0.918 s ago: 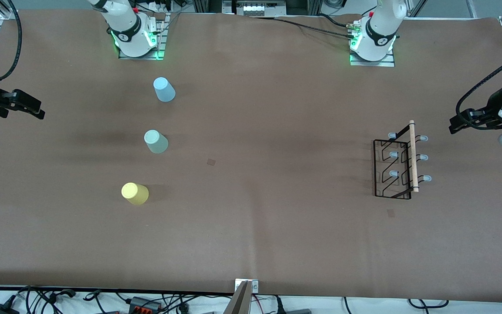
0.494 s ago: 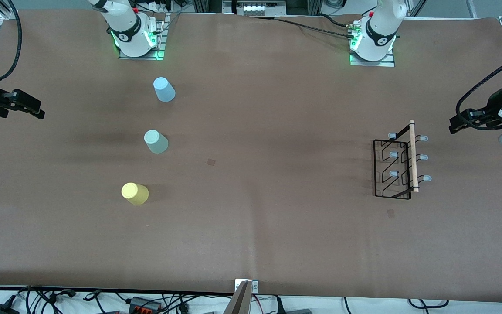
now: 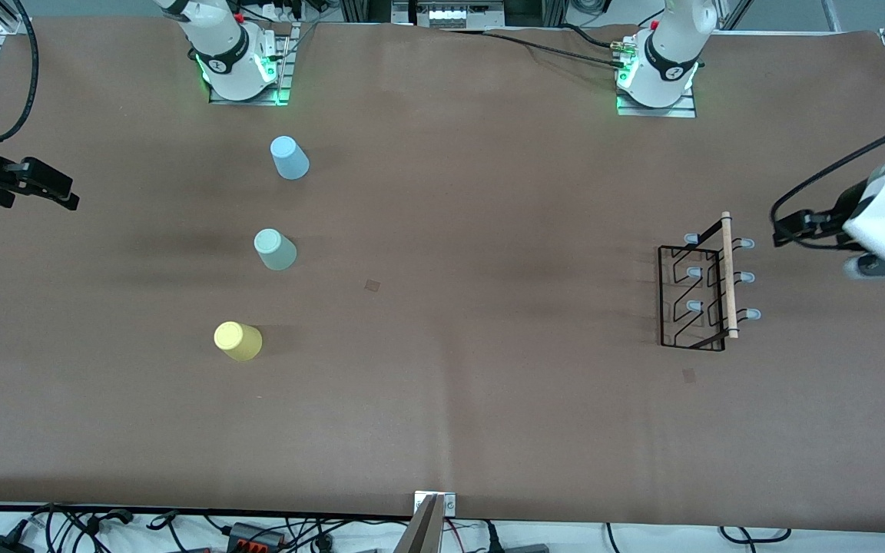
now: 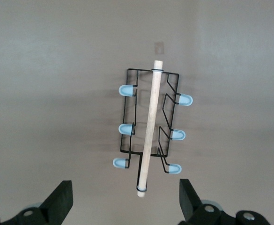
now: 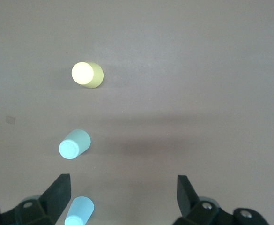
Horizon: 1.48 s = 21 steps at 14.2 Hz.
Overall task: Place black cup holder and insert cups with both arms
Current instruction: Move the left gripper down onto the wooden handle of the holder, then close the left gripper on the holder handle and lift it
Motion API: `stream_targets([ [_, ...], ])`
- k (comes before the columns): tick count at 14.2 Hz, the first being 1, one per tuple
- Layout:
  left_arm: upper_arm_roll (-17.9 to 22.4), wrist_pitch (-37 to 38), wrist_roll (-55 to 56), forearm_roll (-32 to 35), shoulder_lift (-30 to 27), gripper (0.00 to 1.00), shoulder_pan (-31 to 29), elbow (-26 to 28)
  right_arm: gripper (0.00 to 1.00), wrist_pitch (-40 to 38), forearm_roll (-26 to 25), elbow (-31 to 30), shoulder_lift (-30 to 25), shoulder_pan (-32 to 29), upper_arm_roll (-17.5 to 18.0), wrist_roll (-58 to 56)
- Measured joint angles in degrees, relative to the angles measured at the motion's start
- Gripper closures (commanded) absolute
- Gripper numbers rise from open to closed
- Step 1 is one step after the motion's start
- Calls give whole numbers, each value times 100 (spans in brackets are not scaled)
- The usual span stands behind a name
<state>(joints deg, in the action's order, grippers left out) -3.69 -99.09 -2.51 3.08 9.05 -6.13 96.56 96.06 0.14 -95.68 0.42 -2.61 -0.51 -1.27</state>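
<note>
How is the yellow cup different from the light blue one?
The yellow cup is yellow and lies nearest the front camera; the light blue cup is pale blue and lies nearest the right arm's base. The mint cup stands between them. Both look alike in size and shape and stand upside down.

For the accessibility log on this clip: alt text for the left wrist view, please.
A black wire cup holder with a wooden rod handle and six pale blue-tipped pegs stands on the brown table, holding no cups. The left gripper hangs open above, one fingertip either side of the handle's end.

Black cup holder (image 3: 700,288) upright; 3 upturned cups (image 3: 276,250) well apart.
</note>
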Motion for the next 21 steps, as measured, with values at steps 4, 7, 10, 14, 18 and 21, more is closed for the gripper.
stream_targets([
  [4, 5, -908, -408, 0, 363, 0, -129, 642, 0, 1, 0, -1, 1, 0, 0, 0],
  [7, -2, -1296, -444, 0, 374, 0, -109, 1197, 0, 1, 0, -2, 1, 1, 6, 0],
  [10, -152, -1345, -454, 0, 359, 0, -66, 1421, 0, 1, 0, -2, 1, 2, 16, 0],
  [14, -425, -1366, -418, 0, 366, 5, -12, 1481, 0, 1, 0, -2, 1, 2, 19, 0],
  [18, -415, -1556, -425, 0, 517, 12, -67, 1540, 0, 1, 0, -2, 1, 2, 19, 0],
  [21, -408, -1607, -426, 0, 592, 42, -107, 1548, 0, -1, 0, -2, 1, 2, 20, 0],
])
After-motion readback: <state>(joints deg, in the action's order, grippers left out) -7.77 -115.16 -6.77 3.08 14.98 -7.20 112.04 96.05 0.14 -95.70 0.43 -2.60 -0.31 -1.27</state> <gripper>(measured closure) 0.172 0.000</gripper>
